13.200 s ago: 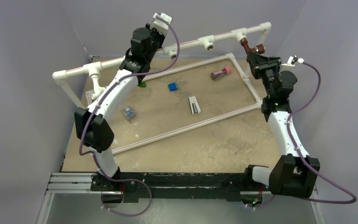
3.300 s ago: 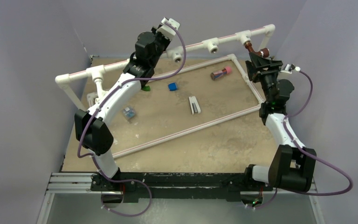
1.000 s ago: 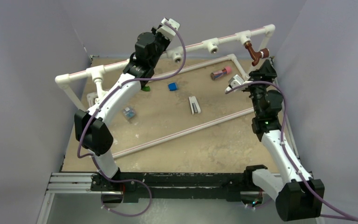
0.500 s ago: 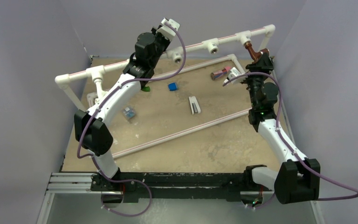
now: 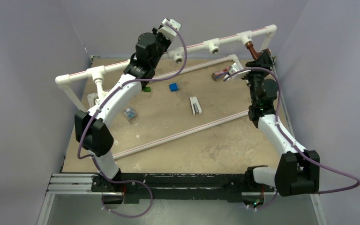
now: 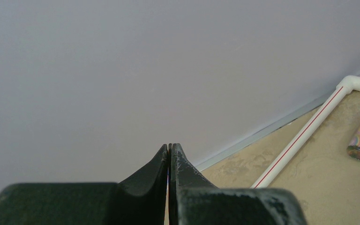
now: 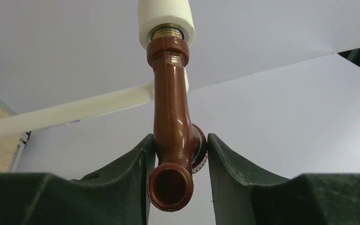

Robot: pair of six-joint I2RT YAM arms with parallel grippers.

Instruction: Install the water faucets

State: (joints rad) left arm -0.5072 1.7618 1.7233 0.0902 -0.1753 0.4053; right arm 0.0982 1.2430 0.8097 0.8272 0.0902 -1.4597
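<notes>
Raised pipe (image 5: 227, 37) barred far edge of table (image 5: 206, 150), back wall (image 5: 192, 18) close behind. Brown faucet (image 7: 168, 108) filled gap between right gripper (image 7: 180, 140) fingers, touching both. Left arm (image 5: 122, 91) crossed far-left part. Near half of table gave wide free room.

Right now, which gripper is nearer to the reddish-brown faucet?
Right. The right gripper holds the reddish-brown faucet between its fingers. The left gripper, shut and empty, is raised far off to the faucet's left.
</notes>
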